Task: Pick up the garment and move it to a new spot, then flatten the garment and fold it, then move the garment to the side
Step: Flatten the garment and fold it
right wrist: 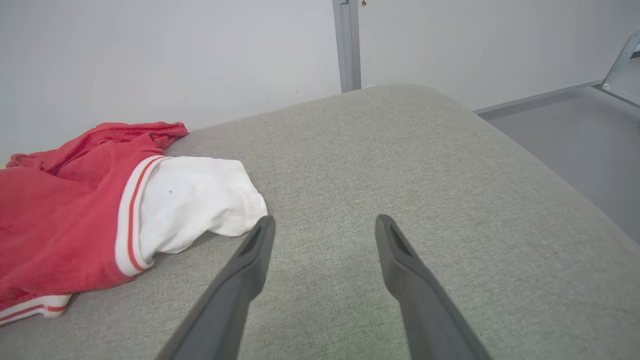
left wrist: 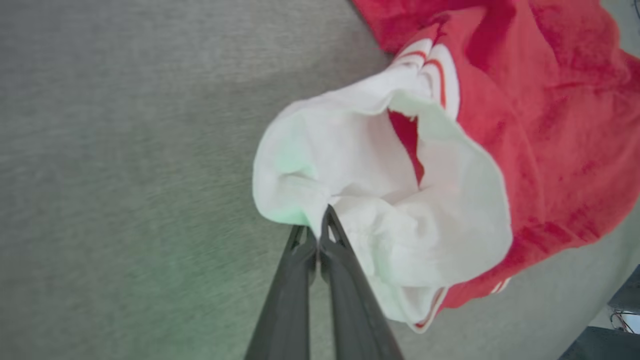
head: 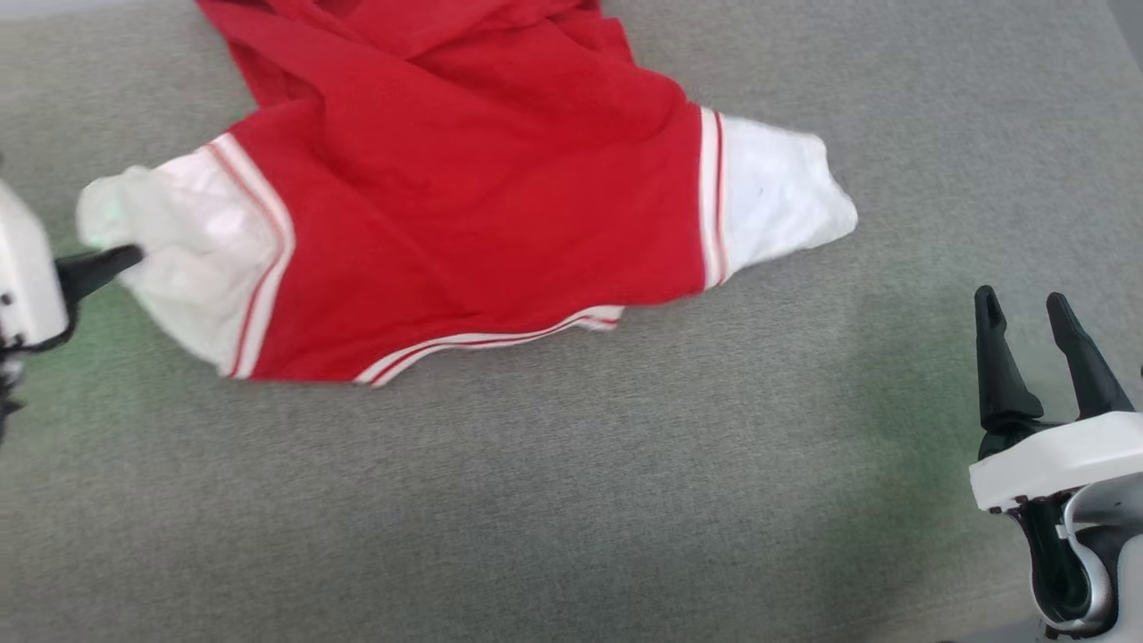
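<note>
Left tool [head: 129,259] clenched on the garment [head: 482,205]; right tool [head: 1022,302] released.
Head view: I see the garment lying rumpled across the upper part of the grey padded surface [head: 536,500], my left tool pinching its white sleeve [head: 196,241] at the edge, my right tool well apart at lower right. Left wrist view: both fingers [left wrist: 350,300] meet on a fold of white cloth. Right wrist view: my tool stands wide, near the other white sleeve [right wrist: 195,200], not touching.

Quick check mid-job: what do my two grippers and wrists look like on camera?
The left gripper and right gripper each have two long, tapered black fingers with recessed tips, mounted on a glossy white wrist shell. Under the right shell, black cables loop past a curved silver bracket. I can't see any markings.
</note>
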Tool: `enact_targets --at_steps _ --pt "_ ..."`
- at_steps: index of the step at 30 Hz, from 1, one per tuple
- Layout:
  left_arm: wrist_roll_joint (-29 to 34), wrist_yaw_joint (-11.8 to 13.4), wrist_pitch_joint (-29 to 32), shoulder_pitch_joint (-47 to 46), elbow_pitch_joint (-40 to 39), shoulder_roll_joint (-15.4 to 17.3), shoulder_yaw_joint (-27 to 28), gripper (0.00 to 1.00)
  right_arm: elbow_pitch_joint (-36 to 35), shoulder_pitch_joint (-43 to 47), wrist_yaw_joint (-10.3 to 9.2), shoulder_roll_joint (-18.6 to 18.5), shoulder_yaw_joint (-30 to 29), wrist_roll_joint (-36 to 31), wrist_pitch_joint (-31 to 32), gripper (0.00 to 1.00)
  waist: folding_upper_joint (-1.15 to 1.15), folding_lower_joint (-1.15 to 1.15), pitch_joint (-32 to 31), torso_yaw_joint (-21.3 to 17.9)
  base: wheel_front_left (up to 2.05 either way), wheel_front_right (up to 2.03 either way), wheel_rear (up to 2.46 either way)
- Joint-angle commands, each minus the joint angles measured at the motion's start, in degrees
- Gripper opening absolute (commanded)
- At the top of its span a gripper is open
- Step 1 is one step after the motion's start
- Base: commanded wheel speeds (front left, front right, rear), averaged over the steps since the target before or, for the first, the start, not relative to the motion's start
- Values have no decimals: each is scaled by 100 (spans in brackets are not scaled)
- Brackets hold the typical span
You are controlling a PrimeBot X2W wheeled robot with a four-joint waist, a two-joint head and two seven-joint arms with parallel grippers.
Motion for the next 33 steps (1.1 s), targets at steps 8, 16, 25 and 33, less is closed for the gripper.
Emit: enact_targets --at_steps 8,16,25,33 --pt "-85 11 -331 562 304 344 35 0 -67 -69 -4 -2 -38 -107 140 100 0 0 -108 242 0 0 0" --pt "229 12 -667 653 738 185 -28 0 -192 -108 -4 -3 -19 -228 299 100 0 0 -144 309 0 0 0" --pt "303 12 -1256 788 759 -55 103 100 -385 -80 -4 -2 28 -375 523 100 0 0 -260 438 0 0 0" --pt "385 12 -2923 1328 515 -36 378 100 -537 -14 -4 0 504 -892 978 100 0 0 -461 682 0 0 0"
